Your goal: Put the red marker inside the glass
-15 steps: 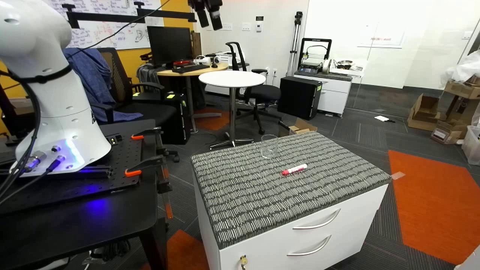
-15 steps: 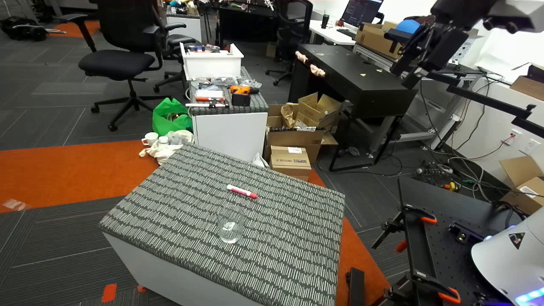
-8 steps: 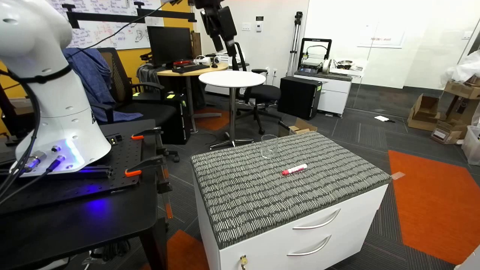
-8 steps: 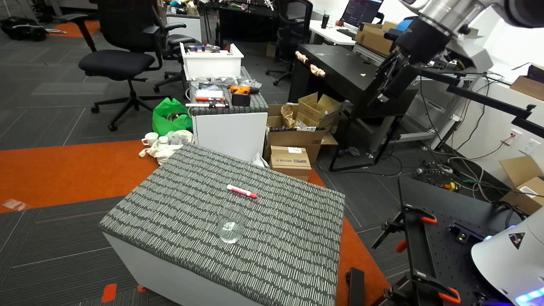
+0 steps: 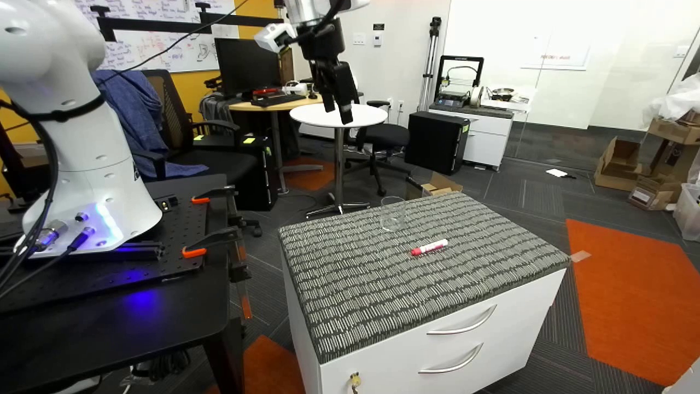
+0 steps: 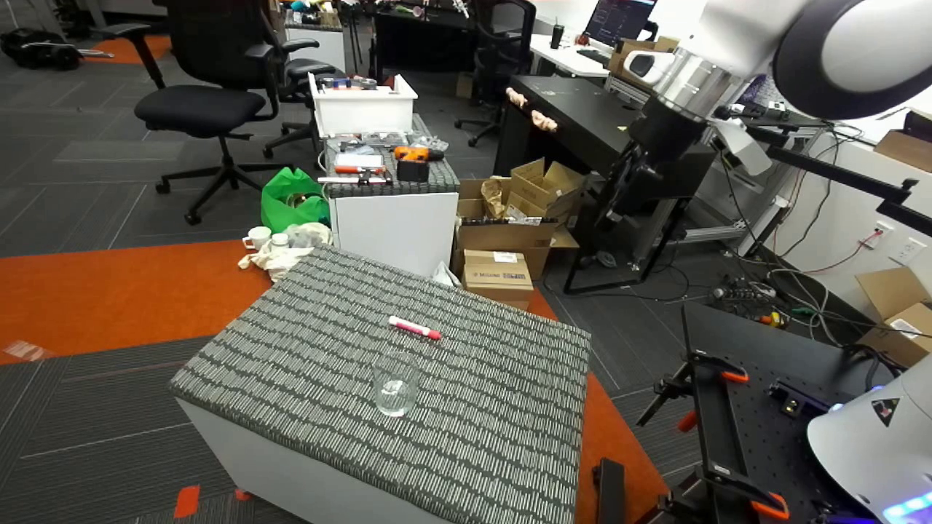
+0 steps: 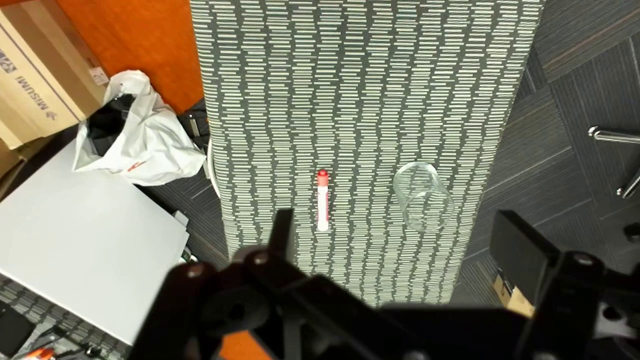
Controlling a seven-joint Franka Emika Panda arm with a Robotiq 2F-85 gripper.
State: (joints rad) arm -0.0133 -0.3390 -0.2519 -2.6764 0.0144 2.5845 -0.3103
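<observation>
Red marker (image 7: 322,201) near glass (image 7: 423,198), fingers (image 7: 522,252) apart, clearest in wrist view

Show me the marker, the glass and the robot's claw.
Marker (image 7: 322,201), wrist view: its white barrel.
Glass (image 7: 424,196), wrist view: its clear side.
Gripper (image 5: 338,113), the claw, in an exterior view: midway between its fingertips.

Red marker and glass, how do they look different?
The red marker lies on its side, while the glass stands upright. The red marker is red and white; the glass is clear. The red marker is thin, the glass wider. Both rest on the patterned cabinet top.
</observation>
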